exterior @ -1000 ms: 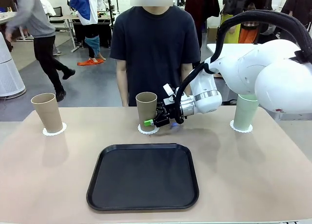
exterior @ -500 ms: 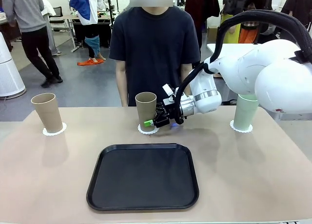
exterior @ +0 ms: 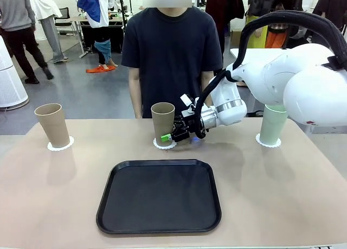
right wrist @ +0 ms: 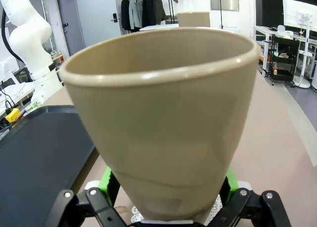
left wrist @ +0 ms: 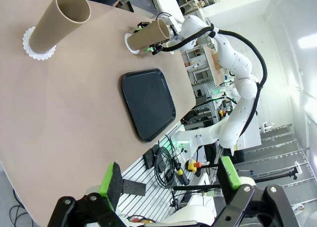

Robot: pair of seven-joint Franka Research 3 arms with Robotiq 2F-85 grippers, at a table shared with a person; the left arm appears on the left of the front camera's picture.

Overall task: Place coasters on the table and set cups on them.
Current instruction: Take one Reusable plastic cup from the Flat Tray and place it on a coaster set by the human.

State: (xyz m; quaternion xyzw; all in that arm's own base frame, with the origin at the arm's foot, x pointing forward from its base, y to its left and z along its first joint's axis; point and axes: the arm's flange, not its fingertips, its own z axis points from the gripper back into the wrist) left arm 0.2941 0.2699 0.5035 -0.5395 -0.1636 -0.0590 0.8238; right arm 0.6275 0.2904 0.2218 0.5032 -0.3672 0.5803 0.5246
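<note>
At the far middle of the large beige-tan table (exterior: 271,195), our right gripper (exterior: 171,134) straddles the base of a tall tan-brown tapered cup (exterior: 162,122) standing on a white scalloped coaster (exterior: 165,144); its jaws stand wide, and we cannot tell whether the green pads (right wrist: 107,178) touch. Our left gripper (left wrist: 168,180) hangs open above the table's edge. A second tan cup (exterior: 52,124) and a mint-green cup (exterior: 272,124) stand on coasters at either end, beyond the black rounded-square tray (exterior: 160,196).

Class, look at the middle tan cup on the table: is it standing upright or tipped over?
Upright. The middle tan cup stands mouth-up, its base on a white coaster; the right pincer has its fingers on either side of its lower part.
</note>
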